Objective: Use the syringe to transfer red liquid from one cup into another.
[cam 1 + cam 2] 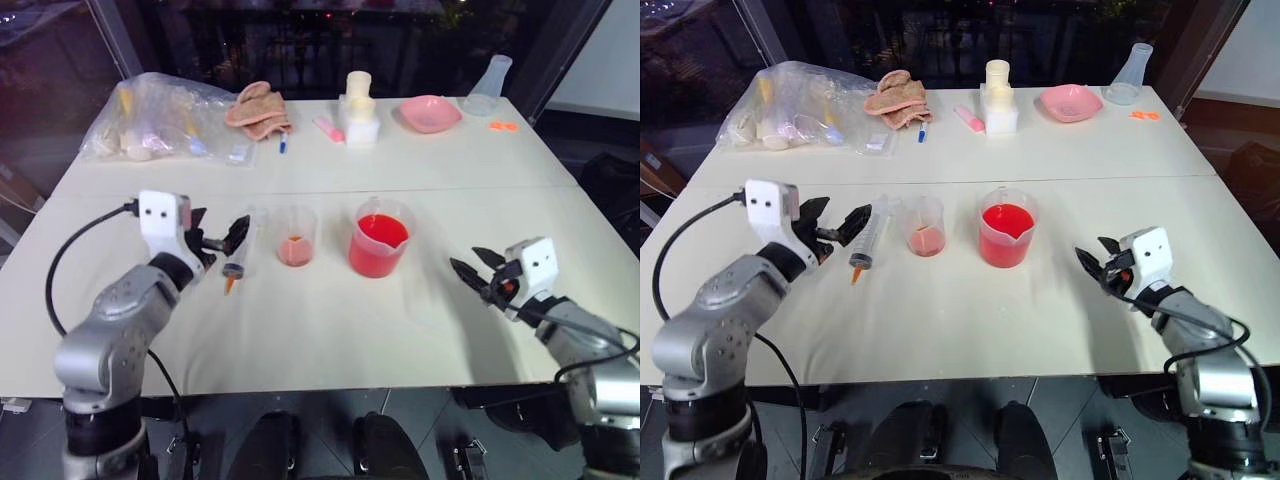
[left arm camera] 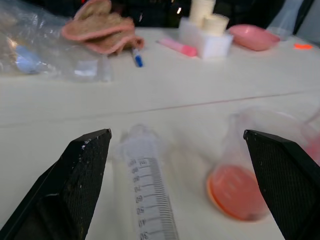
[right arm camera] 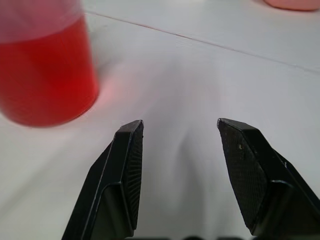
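- Left eye view: the syringe (image 1: 238,258) lies flat on the table (image 1: 330,330), orange tip toward the robot, just beside the smaller clear cup (image 1: 296,237), which holds only a shallow orange-pink layer at its bottom.
- The spouted beaker (image 1: 379,238) stands next to that cup on its other side, filled well over halfway with red liquid (image 1: 377,250); the cup and beaker stand near each other but apart.
- Step in hand, as I judge it: the approach to pick up the syringe. Nothing is held, and no liquid is visible inside the barrel.
- The left gripper (image 1: 218,240) hovers just over the syringe's plunger end, jaws wide apart; in the left wrist view the barrel's printed scale sits between the two black fingers (image 2: 82,175), nearer one of them than the other.
- The left arm reaches forward with its forearm raised and the gripper pointing roughly level toward the cups.
- The right gripper (image 1: 478,272) hangs above bare table, well apart from the beaker on the robot's right, jaws partly apart and holding nothing; it points toward the beaker.
- Next move, I think: the left jaws need to come down astride the barrel and centre on it before closing, so that the round barrel does not roll away toward the cup.
- The right gripper looks placed to steady the beaker or work the plunger later.
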You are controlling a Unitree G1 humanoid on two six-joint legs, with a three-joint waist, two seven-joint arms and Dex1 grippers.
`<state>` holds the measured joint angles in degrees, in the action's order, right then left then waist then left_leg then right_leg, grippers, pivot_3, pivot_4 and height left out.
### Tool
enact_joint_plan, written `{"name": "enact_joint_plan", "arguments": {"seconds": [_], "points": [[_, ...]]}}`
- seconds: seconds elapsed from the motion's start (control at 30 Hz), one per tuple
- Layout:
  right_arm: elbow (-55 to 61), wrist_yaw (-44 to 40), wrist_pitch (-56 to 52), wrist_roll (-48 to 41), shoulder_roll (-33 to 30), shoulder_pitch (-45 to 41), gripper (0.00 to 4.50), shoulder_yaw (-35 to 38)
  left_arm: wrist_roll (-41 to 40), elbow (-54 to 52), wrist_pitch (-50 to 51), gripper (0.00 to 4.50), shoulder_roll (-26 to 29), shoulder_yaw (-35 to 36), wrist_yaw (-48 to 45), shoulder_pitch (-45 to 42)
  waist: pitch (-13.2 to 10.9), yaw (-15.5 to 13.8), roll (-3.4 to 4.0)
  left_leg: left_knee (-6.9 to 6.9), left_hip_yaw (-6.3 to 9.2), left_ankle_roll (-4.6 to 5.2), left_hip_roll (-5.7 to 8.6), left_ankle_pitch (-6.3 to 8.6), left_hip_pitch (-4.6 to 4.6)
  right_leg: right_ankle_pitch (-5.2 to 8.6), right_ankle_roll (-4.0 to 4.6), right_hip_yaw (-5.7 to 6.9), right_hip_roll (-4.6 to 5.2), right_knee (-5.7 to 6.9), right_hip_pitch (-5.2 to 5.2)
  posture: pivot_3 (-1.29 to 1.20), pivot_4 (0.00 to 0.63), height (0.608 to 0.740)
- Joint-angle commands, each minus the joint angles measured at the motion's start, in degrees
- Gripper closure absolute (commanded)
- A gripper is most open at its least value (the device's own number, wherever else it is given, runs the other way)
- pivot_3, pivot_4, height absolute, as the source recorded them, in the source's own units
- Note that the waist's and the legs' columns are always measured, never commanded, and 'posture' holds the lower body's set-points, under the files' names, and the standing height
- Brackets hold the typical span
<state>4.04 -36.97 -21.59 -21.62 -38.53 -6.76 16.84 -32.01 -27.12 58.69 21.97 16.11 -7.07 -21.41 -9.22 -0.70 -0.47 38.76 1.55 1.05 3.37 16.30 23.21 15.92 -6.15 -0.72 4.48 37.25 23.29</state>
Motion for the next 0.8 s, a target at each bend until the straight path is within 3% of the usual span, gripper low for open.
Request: {"name": "enact_joint_plan", "arguments": {"seconds": [0.03, 0.13, 0.27, 0.43, 0.63, 0.8], "points": [[-4.8, -6.5, -1.6, -2.5, -7.2, -6.7, 2.07, 3.2, 0.4, 4.2, 7.1, 0.02, 1.7, 1.8, 3.1, -6.2, 0.0, 0.0, 0.02, 0.00, 0.00, 0.00, 0.00, 0.00, -0.01, 0.00, 0.00, 0.00, -0.01, 0.01, -0.01, 0.00, 0.150, 0.740], [-7.7, -14.9, -6.1, -5.2, -14.4, -13.7, 2.07, 1.5, 1.6, 8.4, 9.2, 0.02, 4.4, 0.1, 2.1, -10.3, -0.1, 0.3, 0.17, -0.04, -0.02, -0.01, 0.00, 0.00, 0.02, 0.00, 0.00, -0.02, -0.02, 0.01, 0.07, 0.00, 0.150, 0.740], [-4.4, -26.1, -15.8, -9.1, -23.1, -25.4, 2.07, -5.2, 2.4, 13.0, 15.9, 0.02, 4.2, 0.1, 4.2, -17.7, -0.2, 0.4, 0.15, -0.17, 0.00, -0.07, -0.03, -0.04, 0.06, 0.00, 0.00, -0.01, -0.02, 0.00, 0.16, 0.00, 0.150, 0.740], [-2.2, -36.3, -22.0, -8.9, -27.1, -41.7, 2.07, -15.6, 5.7, 18.1, 30.7, 0.02, 1.3, 2.5, 8.3, -26.0, -0.2, 0.1, 0.11, -0.29, 0.00, -0.09, 0.01, -0.03, 0.14, 0.00, -0.01, -0.03, 0.05, -0.11, 0.26, 0.00, 0.150, 0.740], [1.3, -43.3, -30.0, -12.4, -25.1, -52.3, 2.07, -22.2, 7.4, 24.2, 33.8, 0.02, -1.7, 4.1, 17.5, -29.9, -0.3, -0.1, -0.08, -0.60, 0.02, -0.54, 0.04, -0.26, 0.36, -0.01, -0.02, -0.02, 0.09, -0.17, 0.64, 0.00, 0.150, 0.740], [4.5, -48.5, -31.9, -14.7, -23.1, -57.4, 2.07, -24.8, 6.2, 30.0, 33.8, 0.02, -3.5, 5.0, 25.1, -35.0, -0.4, -0.3, -0.15, -0.52, 0.03, -0.74, 0.05, -0.39, 1.27, -0.04, -0.06, 0.00, 0.10, 0.04, 1.58, 0.00, 0.150, 0.740]]}}
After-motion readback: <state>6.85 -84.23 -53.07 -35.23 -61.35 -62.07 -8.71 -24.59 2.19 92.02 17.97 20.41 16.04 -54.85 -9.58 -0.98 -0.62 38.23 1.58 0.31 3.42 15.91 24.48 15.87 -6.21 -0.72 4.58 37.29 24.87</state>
